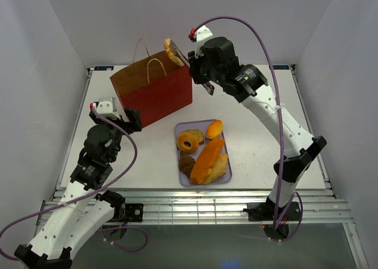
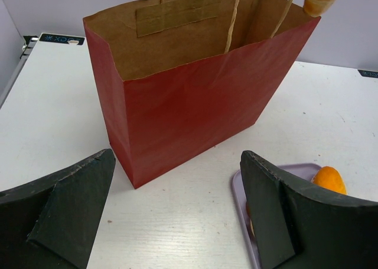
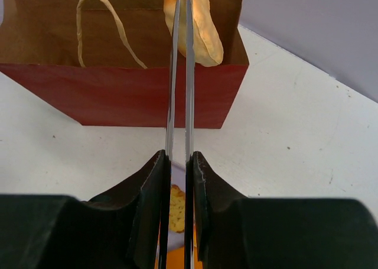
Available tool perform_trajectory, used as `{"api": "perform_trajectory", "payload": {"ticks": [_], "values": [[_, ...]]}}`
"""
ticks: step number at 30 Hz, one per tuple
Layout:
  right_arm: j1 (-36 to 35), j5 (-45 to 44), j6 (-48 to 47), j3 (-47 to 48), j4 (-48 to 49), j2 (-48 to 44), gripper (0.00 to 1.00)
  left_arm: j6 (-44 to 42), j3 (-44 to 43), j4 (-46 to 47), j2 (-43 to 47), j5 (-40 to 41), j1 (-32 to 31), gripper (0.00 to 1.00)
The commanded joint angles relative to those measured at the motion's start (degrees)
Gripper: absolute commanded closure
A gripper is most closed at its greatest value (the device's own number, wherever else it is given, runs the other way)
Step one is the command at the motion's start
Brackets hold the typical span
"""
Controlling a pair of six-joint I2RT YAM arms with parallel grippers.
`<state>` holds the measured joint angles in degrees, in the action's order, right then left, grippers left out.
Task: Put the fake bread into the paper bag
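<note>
Top cam overhead from rear; both wrist cams face paper bag (image 2: 195, 103) close.

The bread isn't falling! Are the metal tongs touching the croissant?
Touching. The right wrist view shows the metal tongs pinching the croissant, held up over the paper bag.

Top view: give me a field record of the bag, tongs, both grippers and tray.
bag: red, upright, top open
right gripper: shut on tongs
tongs: pinching a croissant over the bag's opening
left gripper: open, empty, facing the bag's near side
tray: holds doughnut, bun, long loaf and other pieces
</note>
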<state>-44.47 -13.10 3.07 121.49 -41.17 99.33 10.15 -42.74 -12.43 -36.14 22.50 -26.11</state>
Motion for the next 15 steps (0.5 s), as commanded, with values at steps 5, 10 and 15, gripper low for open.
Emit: {"api": "perform_trajectory", "payload": {"ticks": [5, 10, 15], "values": [[0.3, 4.1, -1.0, 5.4, 6.9, 3.1, 0.79, 0.2, 0.0, -0.1, 0.6, -0.2, -0.3, 0.02], [0.4, 6.7, -0.6, 4.9, 8.1, 4.7, 0.78, 0.3, 0.1, -0.1, 0.6, -0.6, -0.3, 0.02], [0.6, 8.1, -0.2, 3.2, 9.7, 5.2, 0.71, 0.4, 0.1, -0.1, 0.7, -0.8, -0.3, 0.02]]}}
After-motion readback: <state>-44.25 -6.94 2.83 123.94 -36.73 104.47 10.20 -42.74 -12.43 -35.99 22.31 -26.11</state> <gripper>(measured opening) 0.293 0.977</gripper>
